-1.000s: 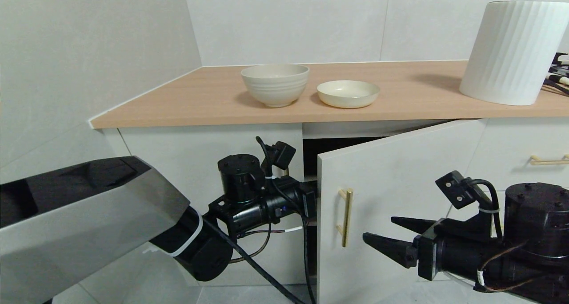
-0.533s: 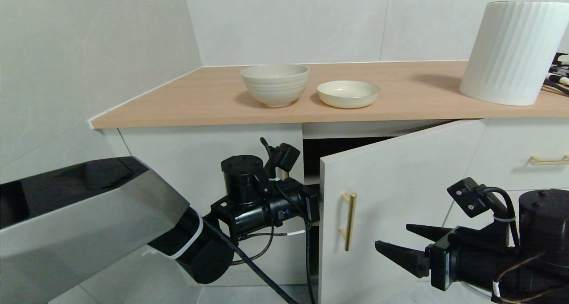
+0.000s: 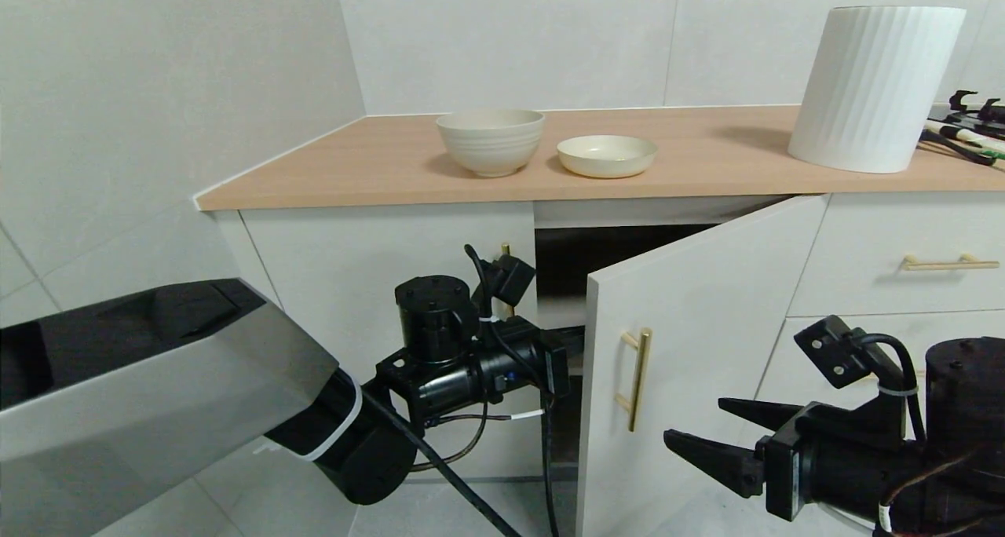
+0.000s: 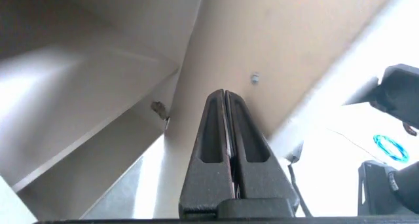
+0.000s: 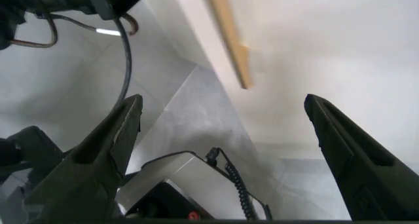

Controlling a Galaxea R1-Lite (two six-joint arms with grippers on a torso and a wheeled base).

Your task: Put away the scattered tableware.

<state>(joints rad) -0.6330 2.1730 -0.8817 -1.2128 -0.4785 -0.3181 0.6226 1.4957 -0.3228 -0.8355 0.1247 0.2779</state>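
A cream ribbed bowl (image 3: 491,140) and a shallow cream dish (image 3: 607,155) stand side by side on the wooden counter (image 3: 353,176). Below them a white cabinet door (image 3: 691,325) with a gold handle (image 3: 636,380) stands partly open. My left gripper (image 3: 571,337) is in the gap at the door's free edge, its tips hidden behind the door. In the left wrist view the left gripper (image 4: 224,93) is shut and empty, against the door's inner face (image 4: 281,60). My right gripper (image 3: 722,435) hangs open and empty in front of the door, below the handle (image 5: 228,34).
A tall white ribbed container (image 3: 875,89) stands on the counter at the right, with several dark tools (image 3: 962,129) beyond it. Drawers with a gold handle (image 3: 950,264) lie right of the door. A wall closes the left side. Grey tiled floor (image 3: 487,513) lies below.
The head camera has shifted, so the whole scene sits differently. The door has swung a little further open with my left gripper behind its edge. My right gripper has moved a little at the same height.
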